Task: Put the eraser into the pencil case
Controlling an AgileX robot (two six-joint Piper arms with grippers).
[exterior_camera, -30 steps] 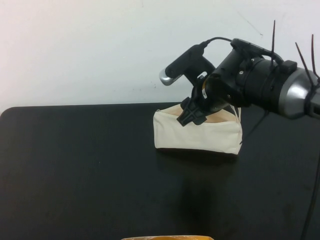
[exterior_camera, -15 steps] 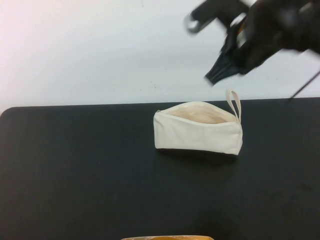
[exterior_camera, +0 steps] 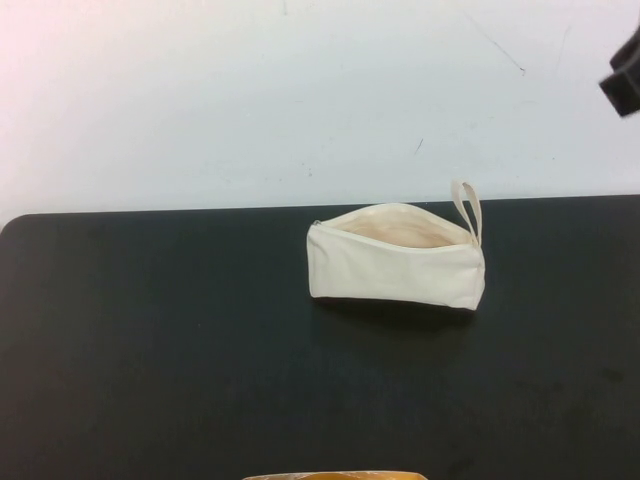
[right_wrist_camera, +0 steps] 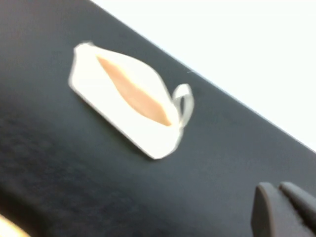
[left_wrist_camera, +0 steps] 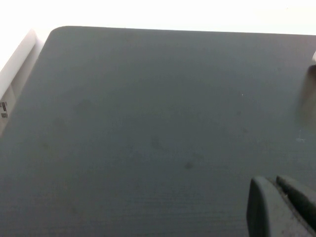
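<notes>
The pencil case is a cream-white pouch lying on the black table, its zipper open and the beige lining showing. Its loop strap stands up at the right end. The right wrist view shows the case from above, and no eraser shows in the opening. The eraser is not visible in any view. My right gripper is shut and empty, high above and to the right of the case; only a dark bit of that arm shows in the high view. My left gripper is shut and empty over bare table.
A white wall runs behind the table's far edge. A thin orange-tan object shows at the bottom edge of the high view. A white ledge lies beside the table's edge in the left wrist view.
My right gripper was down at the pencil case's opening. It has risen up and to the right, almost out of the high view. The case has stayed in place.
</notes>
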